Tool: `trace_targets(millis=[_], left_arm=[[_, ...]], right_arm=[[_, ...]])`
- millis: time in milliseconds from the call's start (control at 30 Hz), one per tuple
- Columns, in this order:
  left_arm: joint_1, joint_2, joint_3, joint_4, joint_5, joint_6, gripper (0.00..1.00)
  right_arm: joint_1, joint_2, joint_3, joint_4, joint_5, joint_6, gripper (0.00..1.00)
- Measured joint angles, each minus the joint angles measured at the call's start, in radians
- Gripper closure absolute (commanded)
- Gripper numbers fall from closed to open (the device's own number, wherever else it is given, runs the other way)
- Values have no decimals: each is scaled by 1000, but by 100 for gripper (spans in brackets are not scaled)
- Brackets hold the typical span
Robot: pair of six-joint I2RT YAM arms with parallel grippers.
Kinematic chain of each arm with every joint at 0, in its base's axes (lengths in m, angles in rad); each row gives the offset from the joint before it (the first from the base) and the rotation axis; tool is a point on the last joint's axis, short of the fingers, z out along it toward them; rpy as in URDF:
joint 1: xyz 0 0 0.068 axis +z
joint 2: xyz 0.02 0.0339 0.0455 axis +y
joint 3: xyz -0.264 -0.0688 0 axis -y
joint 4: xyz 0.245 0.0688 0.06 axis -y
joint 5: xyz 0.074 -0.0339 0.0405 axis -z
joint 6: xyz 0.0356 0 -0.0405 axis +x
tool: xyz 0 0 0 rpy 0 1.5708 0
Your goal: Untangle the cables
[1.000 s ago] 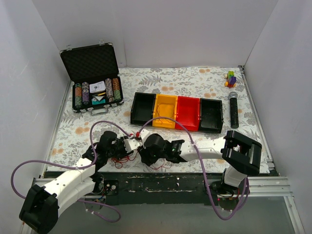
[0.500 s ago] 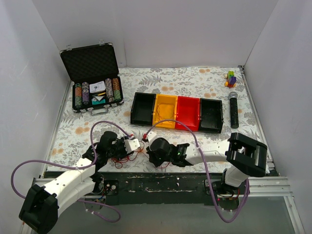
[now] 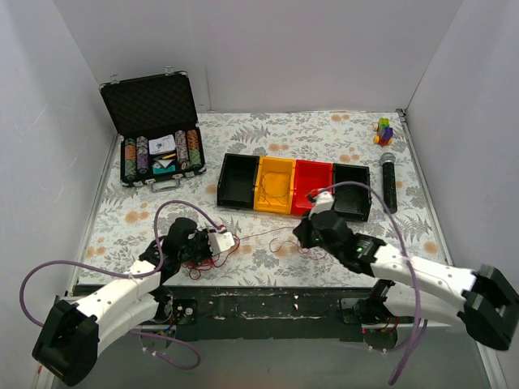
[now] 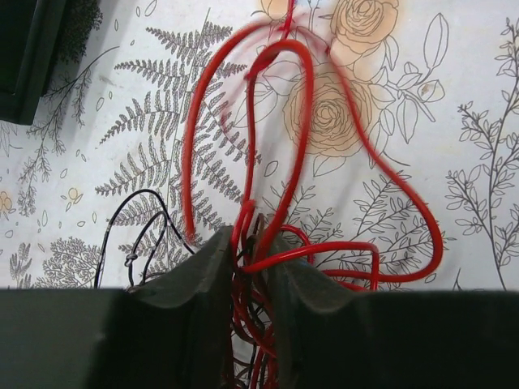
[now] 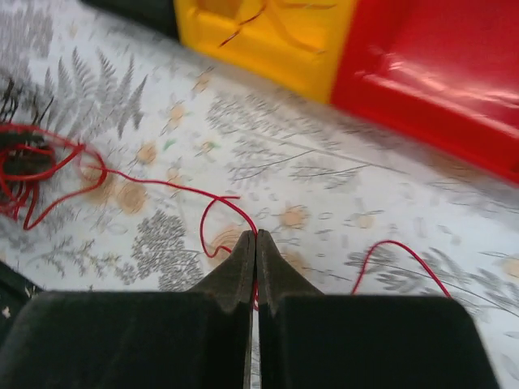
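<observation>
- The right gripper [image 3: 302, 236] has moved. A second ago it sat open right beside the left one at the tangle. Its jaws are now fully closed, pinching one red wire [image 5: 166, 185].
- It has pulled off to the right, to mid tabletop [image 3: 268, 130], just in front of the row of bins [image 3: 235, 182].
- That red wire now runs nearly straight between the two grippers, lifted out of the main bunch.
- The left gripper [image 3: 225, 241] hasn't shifted. Its jaws have narrowed a bit to a slim gap and are clamped on the cables [image 4: 302, 138] as an anchor.
- The cables sit close to the near edge, left of centre, under and around the left fingertips. They are mostly red loops, with a couple of dark strands on the left side.
- My read: one strand is being drawn out while the rest is held, so separation has started but isn't done. Most of the bunch still looks knotted.
- Risk, my guess: the strand is near taut, so more pull may drag the whole bunch or tighten the knot.
- The yellow bin [image 3: 274, 207] seems to hold a few thin wires already.
</observation>
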Motion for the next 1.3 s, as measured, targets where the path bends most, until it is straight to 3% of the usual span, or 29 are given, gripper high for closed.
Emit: trace_targets(millis=[67,133,267,633,833,1033,1300], left_arm=[[-2,2,-3,5,-11,6,96],[-2,9,-6,8,-16,18,100],[-2,43,-6,32,-26,28,100],[-3,83,0,79,-41,47,100],[-3,78,-3,80,-41,51,100],[-2,92,43,14,-26,18,100],[-2,113,289,-128,110,-122,88]], right_arm=[[-89,-135,-41,-42,11,6,99],[-147,-240,-46,-89,26,5,99],[-198,-377,-3,-185,74,-14,99],[-235,-505,285,-350,252,-121,99],[-240,-475,439,-340,256,-170,99],[-240,-368,457,-292,208,-204,99],[-253,-213,518,-216,192,-268,99]])
